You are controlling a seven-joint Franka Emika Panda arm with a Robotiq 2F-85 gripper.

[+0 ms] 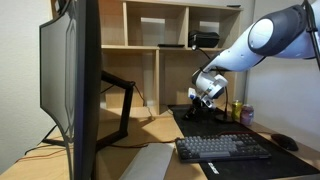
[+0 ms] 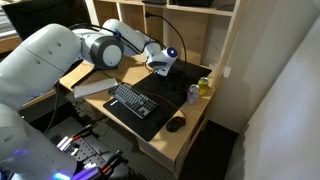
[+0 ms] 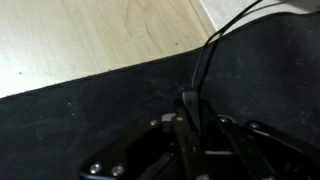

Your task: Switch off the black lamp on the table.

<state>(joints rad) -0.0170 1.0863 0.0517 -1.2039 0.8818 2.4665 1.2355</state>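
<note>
Wrist view: my jaws show at the bottom edge, dark and blurred. They stand a little apart, and most likely have hold of something.
Black lamp [image 3: 203, 60]: only a thin, curved black stem shows. It runs from the upper right down to between my jaws, above the desk mat. The head and base cannot be made out.
Desk mat [image 3: 80, 120]: black, lying flat on the tabletop [image 3: 90, 35], which is light wood and bare at upper left.
Arm [image 1: 262, 38]: in both exterior views it reaches down to the rear of the mat, in front of the shelf unit [image 1: 160, 40], with my jaws low over the mat.
Keyboard [image 1: 222, 148]: on the mat toward its front, apart from my jaws.
Mouse [image 1: 286, 142]: on the bare wood beside the mat.
Can [image 1: 237, 111]: yellow, upright, near the back of the mat.
Monitor [image 1: 70, 80]: at the other end of the tabletop, dark.
</note>
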